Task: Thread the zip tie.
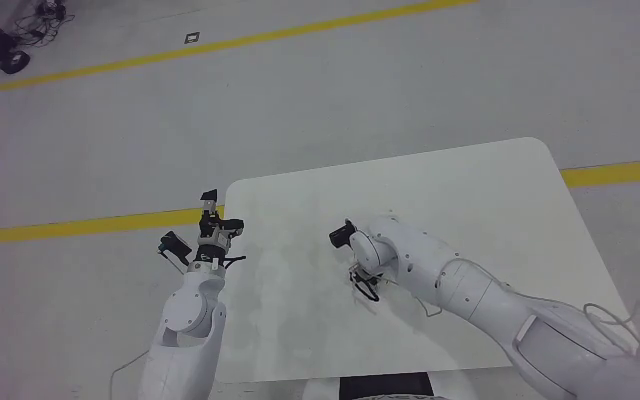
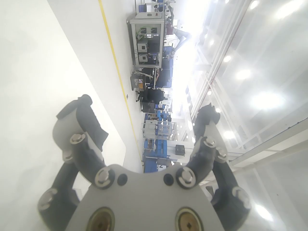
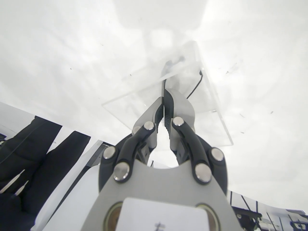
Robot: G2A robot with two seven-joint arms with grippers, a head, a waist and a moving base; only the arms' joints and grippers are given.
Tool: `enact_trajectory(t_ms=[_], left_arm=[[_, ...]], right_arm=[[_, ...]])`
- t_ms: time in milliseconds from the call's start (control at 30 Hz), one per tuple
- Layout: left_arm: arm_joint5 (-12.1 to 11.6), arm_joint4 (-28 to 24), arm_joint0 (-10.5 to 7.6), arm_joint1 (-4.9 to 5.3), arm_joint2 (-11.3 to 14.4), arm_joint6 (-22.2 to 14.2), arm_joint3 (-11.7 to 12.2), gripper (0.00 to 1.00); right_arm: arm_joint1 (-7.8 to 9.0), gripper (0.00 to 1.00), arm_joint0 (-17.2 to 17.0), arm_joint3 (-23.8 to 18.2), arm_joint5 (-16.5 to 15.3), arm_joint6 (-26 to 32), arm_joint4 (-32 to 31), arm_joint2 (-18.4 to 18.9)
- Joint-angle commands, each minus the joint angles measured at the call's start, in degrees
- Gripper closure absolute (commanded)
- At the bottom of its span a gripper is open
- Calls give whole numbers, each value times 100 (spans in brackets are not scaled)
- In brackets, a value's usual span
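Fingers [image 2: 83,121] of the left gripper [image 2: 146,108] stand spread wide with nothing between them. In the top view this left gripper [image 1: 214,214] sits at centre left of the frame, right at the left edge of the white table [image 1: 480,200], and points toward the top of the frame. A yellow floor line [image 1: 90,226] runs off to the left of it. Toward the middle of the top view, the right gripper [image 1: 362,284] hangs low over the table, below and slightly right of the frame's centre and well apart from the left one. In the right wrist view the right gripper [image 3: 164,92] has its two fingers pressed together at the tips, in the centre of the frame. Its tips sit over a clear plate [image 3: 209,118] that lies flat on the table. A thin black strand, the zip tie [image 3: 195,88], curves just right of the fingertips, above centre of the frame, and lies over the clear plate. A short dark line also rises from between the closed tips, so the gripper seems to be pinching one end of the zip tie, though the haze there makes the grip hard to confirm. The tie's far end shows as a small dark hook near the plate's upper right edge.
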Motion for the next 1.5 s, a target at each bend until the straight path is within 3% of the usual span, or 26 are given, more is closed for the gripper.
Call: enact_trajectory(t_ms=[0,267,433,1033,1200,1300,1467], left_arm=[[0,0,0,0,0,0,0,0],[0,0,0,0,0,0,0,0],[0,0,0,0,0,0,0,0],[0,0,0,0,0,0,0,0],[0,0,0,0,0,0,0,0],[0,0,0,0,0,0,0,0],[0,0,0,0,0,0,0,0]], right_arm=[[3,100,-10,-54,0,34,-58,37],[51,100,-169,-442,0,241,-369,331],[113,100,-292,-675,0,241,-232,586],[751,100,-728,-1551,-391,241,1008,1463],[903,100,-1124,-2038,-769,11,1698,2070],[960,100,-1416,-2233,-1150,-338,2277,2405],[978,100,-1640,-2153,-1899,-856,3329,2715]])
